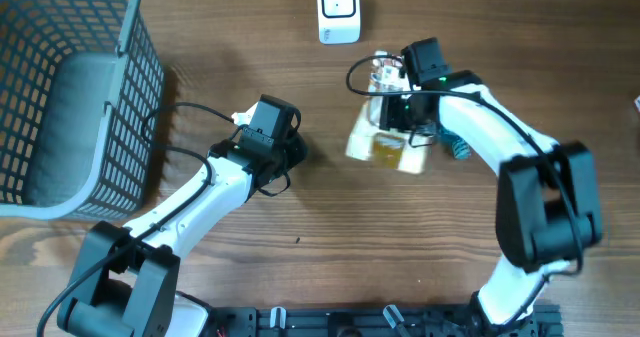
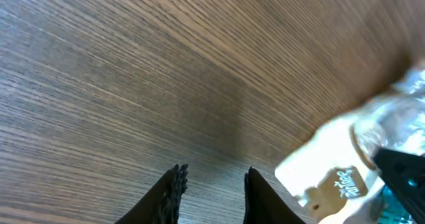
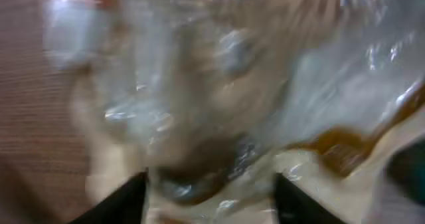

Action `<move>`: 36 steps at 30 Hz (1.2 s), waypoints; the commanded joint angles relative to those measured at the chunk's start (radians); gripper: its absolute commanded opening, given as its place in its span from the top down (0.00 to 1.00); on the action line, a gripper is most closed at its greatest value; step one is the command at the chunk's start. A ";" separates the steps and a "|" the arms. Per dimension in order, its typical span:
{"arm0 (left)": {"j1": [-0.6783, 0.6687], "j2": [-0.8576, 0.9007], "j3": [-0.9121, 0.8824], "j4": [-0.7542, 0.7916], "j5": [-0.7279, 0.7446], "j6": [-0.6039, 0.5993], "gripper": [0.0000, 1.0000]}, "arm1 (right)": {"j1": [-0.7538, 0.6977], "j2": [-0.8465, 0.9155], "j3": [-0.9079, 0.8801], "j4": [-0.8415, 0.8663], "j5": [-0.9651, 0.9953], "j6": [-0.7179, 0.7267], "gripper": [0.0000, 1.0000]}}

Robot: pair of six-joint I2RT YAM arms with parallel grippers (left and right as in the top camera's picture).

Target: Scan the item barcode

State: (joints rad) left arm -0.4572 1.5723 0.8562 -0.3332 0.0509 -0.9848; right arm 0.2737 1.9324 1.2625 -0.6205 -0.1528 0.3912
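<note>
I have the pack (image 1: pixel 385 145), a cream packet in crinkly clear wrap with a brown label, lying on the table (image 1: pixel 320 227) right of centre, a little below the scanner (image 1: pixel 338 9) and apart from it. My right gripper (image 1: pixel 402 112) sits over the pack's far end. On the right wrist camera the shot is badly blurred: the wrap fills nearly the whole view, and the two fingers (image 3: pixel 126 197) stand wide apart at the bottom edge with the wrap between them. I cannot tell whether they are pressing on it or merely straddling it.

My left gripper (image 2: pixel 211 184) is to the left of the pack, near it but not touching. Its fingers are a small way apart with only bare wood showing between them, so it holds nothing. From that wrist camera I see the pack's corner and label at the lower right.

The scanner is a small white unit at the table's far edge. The grey basket (image 1: pixel 140 67) stands in the far left corner, well apart from the pack
</note>
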 commanded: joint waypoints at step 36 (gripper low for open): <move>-0.056 0.251 0.013 0.329 0.262 0.013 0.63 | -0.062 -0.008 0.115 -0.241 -0.563 -0.258 0.00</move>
State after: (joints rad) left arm -0.5041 1.8057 0.8616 0.0036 0.3103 -0.9825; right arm 0.2466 1.9648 1.3258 -0.8612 -0.6815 0.1516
